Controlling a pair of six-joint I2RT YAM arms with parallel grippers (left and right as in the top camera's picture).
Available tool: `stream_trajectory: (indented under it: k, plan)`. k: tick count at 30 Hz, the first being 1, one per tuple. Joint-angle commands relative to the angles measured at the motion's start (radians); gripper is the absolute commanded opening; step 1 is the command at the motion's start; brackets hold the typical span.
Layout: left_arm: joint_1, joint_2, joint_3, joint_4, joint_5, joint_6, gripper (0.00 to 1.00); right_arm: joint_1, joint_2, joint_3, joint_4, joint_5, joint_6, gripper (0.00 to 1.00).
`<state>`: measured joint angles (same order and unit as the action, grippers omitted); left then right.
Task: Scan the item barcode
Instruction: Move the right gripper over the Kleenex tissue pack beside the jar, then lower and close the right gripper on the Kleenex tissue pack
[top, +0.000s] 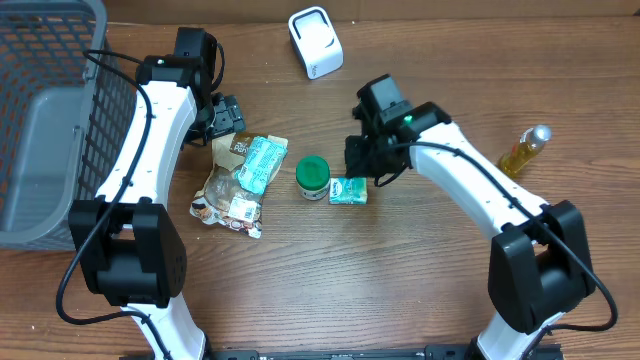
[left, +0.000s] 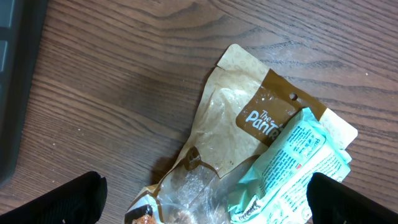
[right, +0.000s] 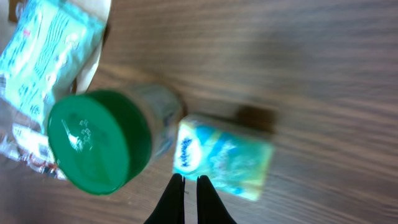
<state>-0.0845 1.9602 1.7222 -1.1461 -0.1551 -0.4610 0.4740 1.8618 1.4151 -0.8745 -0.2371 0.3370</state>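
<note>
The brown wooden desk (top: 420, 290) is the biggest thing here. On its far left side sits a grey wire basket (top: 40, 120). Two white arms reach in over the desk, one from each side.

The left tool (left: 204, 186) is wide open and holds nothing. It hangs over the top of a crinkly brown bag (top: 228, 185). A teal packet (top: 262, 162) lies on that bag. The right tool (right: 188, 180) is shut tight, with its two black fingers pressed together. I see nothing between them.

At the back of the desk stands the white scanner (top: 315, 42), well apart from both tools. Near the middle is a jar (top: 313, 177) with a green lid. A yellow bottle (top: 526, 150) stands alone on the right.

The smallest thing is the little green box (top: 349, 191). It lies flat on the desk, just beside the jar. I think this box is the thing to scan, because the right tool is right at its edge.

What could go wrong? The fingers look closed with no box in them, so the arm may lift up with nothing. If the shut tool pushes sideways, it could shove the box into the jar, and the jar could tip or roll. If the tool opens to try a grab, a finger may bump the jar because it sits so close. I cannot see a barcode on the box, so it may end up facing away from the scanner, and then no scan will happen.
</note>
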Motion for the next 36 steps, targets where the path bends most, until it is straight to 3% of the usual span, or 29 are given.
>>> stream_trajectory:
  k: [1,13,16,18,29,36]
  plan:
    - [0.001,0.003,0.012,-0.002,-0.012,0.012,1.00,0.045,-0.014,-0.032,0.043,-0.057,0.016,0.05]
    - [0.001,0.003,0.012,-0.002,-0.012,0.012,1.00,0.221,-0.014,-0.053,0.178,0.031,0.014,0.09]
    - [0.001,0.003,0.012,-0.002,-0.012,0.012,1.00,0.218,-0.014,-0.052,0.179,0.061,0.004,0.09]
    - [0.001,0.003,0.012,-0.002,-0.012,0.012,1.00,0.215,-0.015,-0.048,0.170,0.044,-0.023,0.04]
    - [0.001,0.003,0.012,-0.002,-0.012,0.012,1.00,0.154,-0.062,0.031,-0.048,0.085,-0.105,0.04]
    - [0.001,0.003,0.012,-0.002,-0.012,0.012,1.00,0.056,-0.053,-0.009,0.048,0.090,-0.101,0.04]
